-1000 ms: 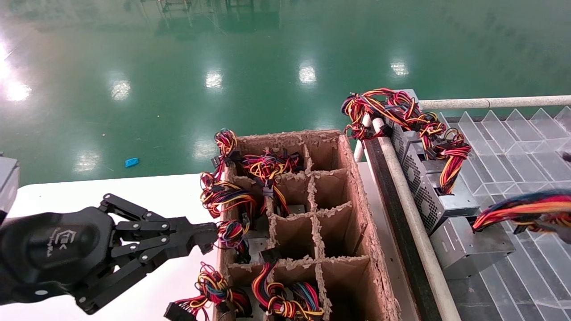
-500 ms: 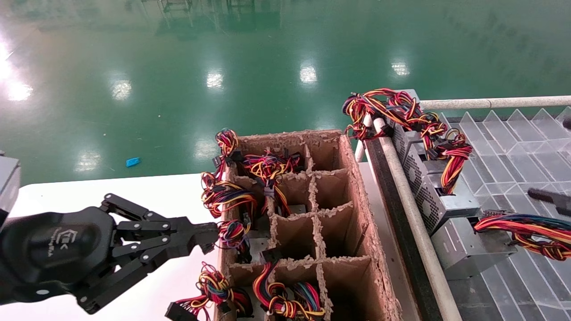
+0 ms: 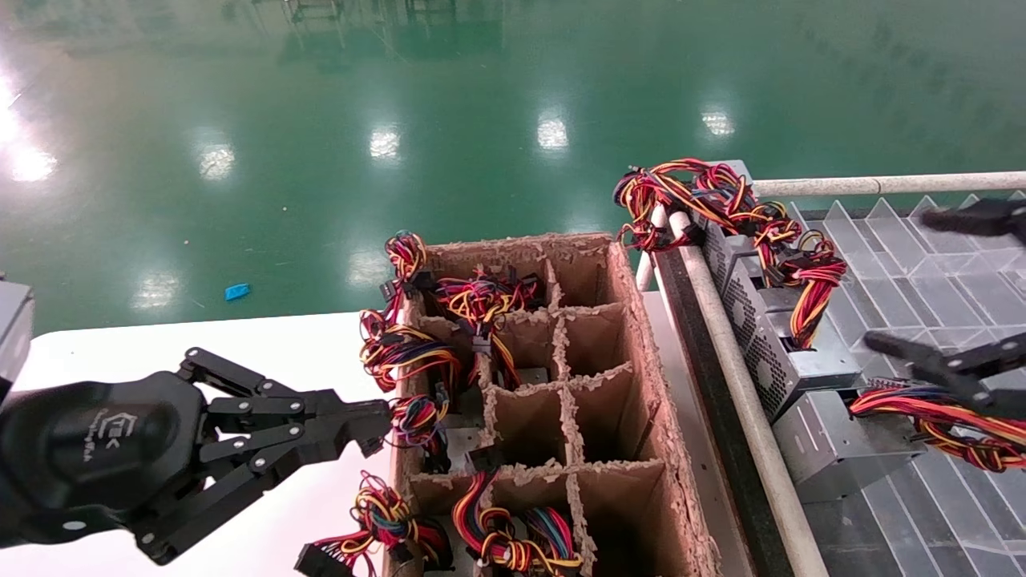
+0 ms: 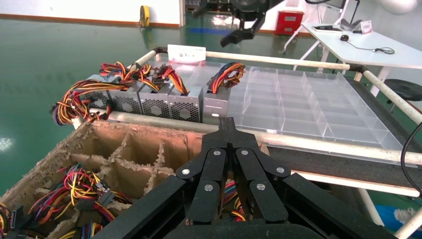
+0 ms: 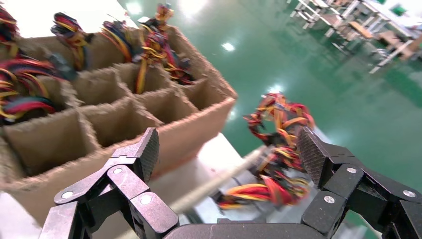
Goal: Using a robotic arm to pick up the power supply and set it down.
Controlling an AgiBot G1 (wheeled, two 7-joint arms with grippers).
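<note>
Power supply (image 3: 842, 449) lies released; left tool (image 3: 377, 429) logo unreadable.

A brown cardboard box (image 3: 633, 336) with paper dividers (image 3: 561, 353) stands on the white counter (image 3: 160, 344). Bundles of coloured wires (image 3: 409, 353) hang over its left wall. To its right lies a clear plastic tray (image 3: 922, 256) behind a white rail (image 3: 737, 385). The green floor (image 3: 401, 120) shines, with a small blue scrap (image 3: 236, 291) on it.
</note>
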